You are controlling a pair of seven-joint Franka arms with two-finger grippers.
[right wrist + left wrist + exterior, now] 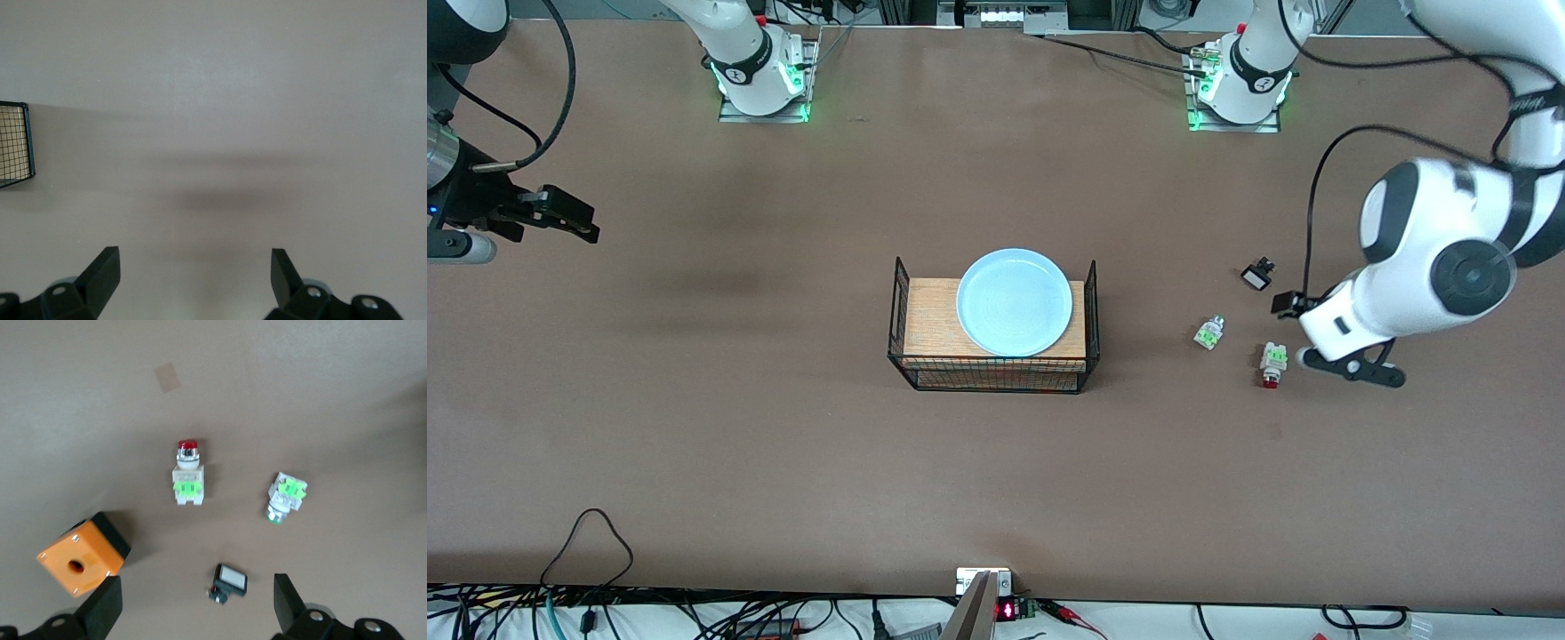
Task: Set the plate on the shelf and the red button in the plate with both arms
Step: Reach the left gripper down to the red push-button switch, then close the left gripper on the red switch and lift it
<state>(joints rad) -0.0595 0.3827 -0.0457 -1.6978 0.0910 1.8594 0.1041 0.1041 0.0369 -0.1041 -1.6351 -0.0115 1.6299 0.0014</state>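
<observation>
The light blue plate (1014,300) lies on a wooden board in a black wire rack (898,307) at the table's middle. The red button (1272,363) (188,475), white with green clips and a red cap, lies on the table toward the left arm's end. My left gripper (1336,342) (197,603) hangs open above the small parts beside it, holding nothing. My right gripper (574,222) (195,280) waits open over bare table at the right arm's end, with a corner of the wire rack (15,143) in its view.
A white-green part without a red cap (1209,332) (287,495) and a small black part with a white face (1258,274) (229,581) lie near the red button. An orange box with a hole (83,553) stands beside one left finger. Cables run along the table's near edge.
</observation>
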